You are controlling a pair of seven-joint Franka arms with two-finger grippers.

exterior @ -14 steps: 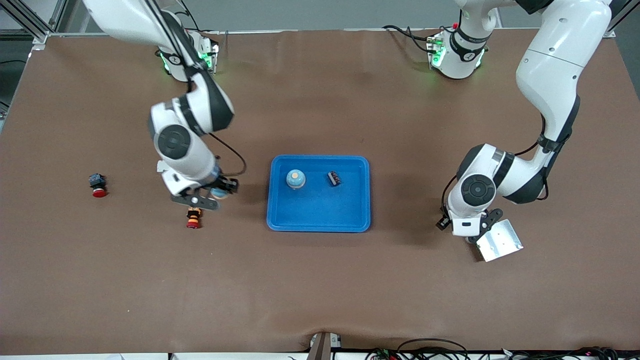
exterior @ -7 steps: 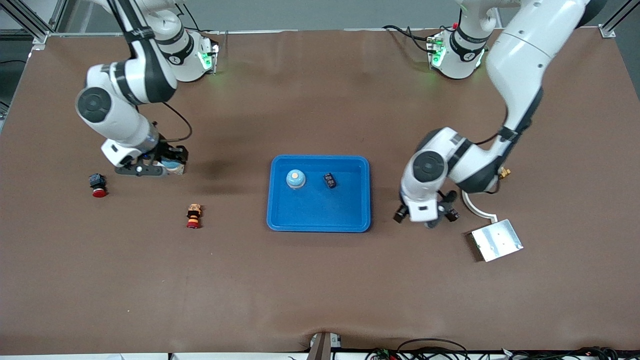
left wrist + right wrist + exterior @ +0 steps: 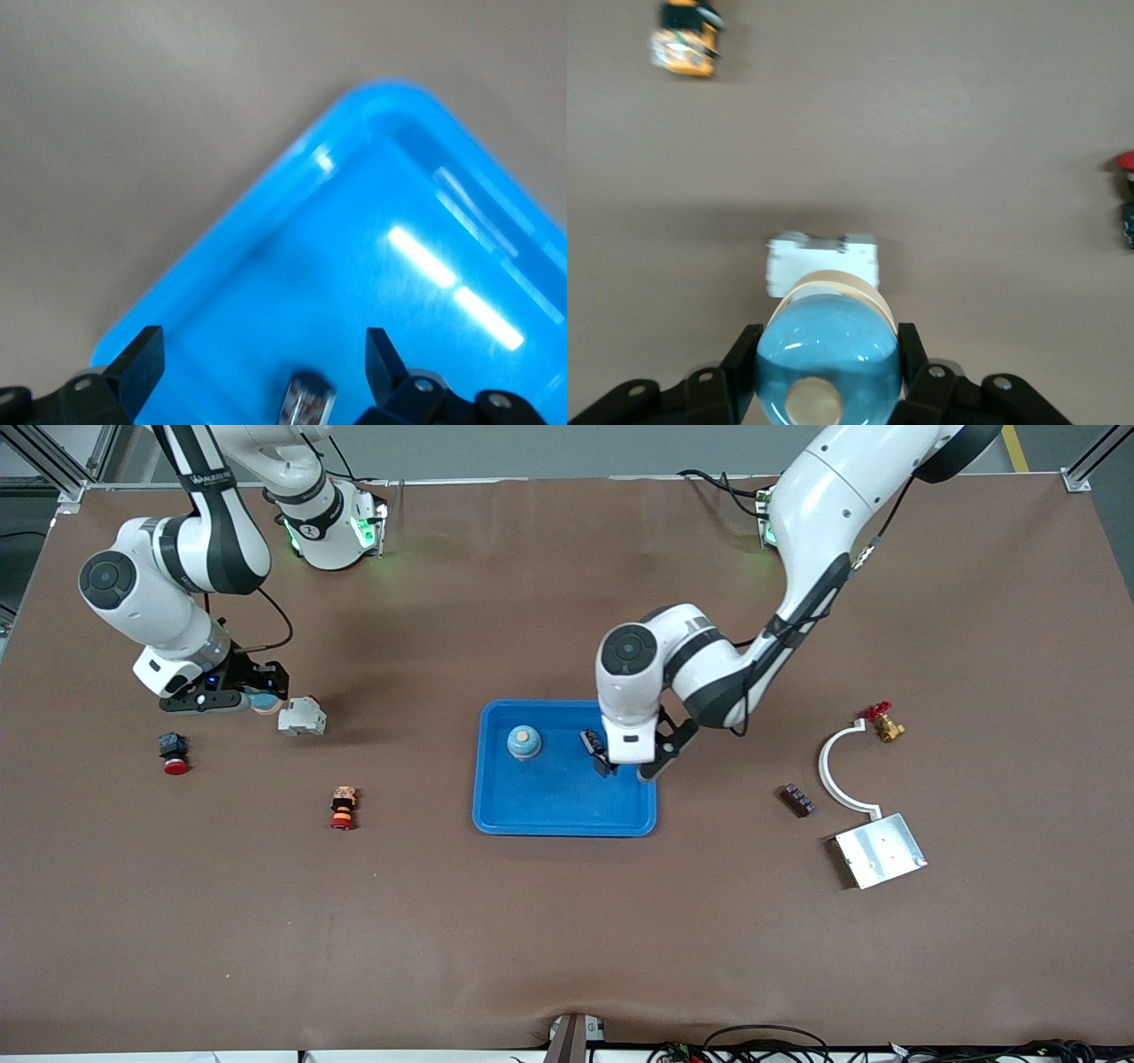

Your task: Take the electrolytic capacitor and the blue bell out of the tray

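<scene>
A blue tray lies mid-table. In it stand a blue bell and a small dark capacitor. My left gripper is low over the tray, open, with the capacitor partly under it. In the left wrist view its open gripper straddles the capacitor on the tray floor. My right gripper is toward the right arm's end of the table, shut on a second blue bell, just over a white block.
The white block lies by the right gripper. Two red-capped buttons lie near it. Toward the left arm's end lie a black part, a white curved piece, a metal plate and a brass valve.
The left arm swung from the metal plate across to over the tray. The right arm carried its bell away from the tray toward its own end of the table.
</scene>
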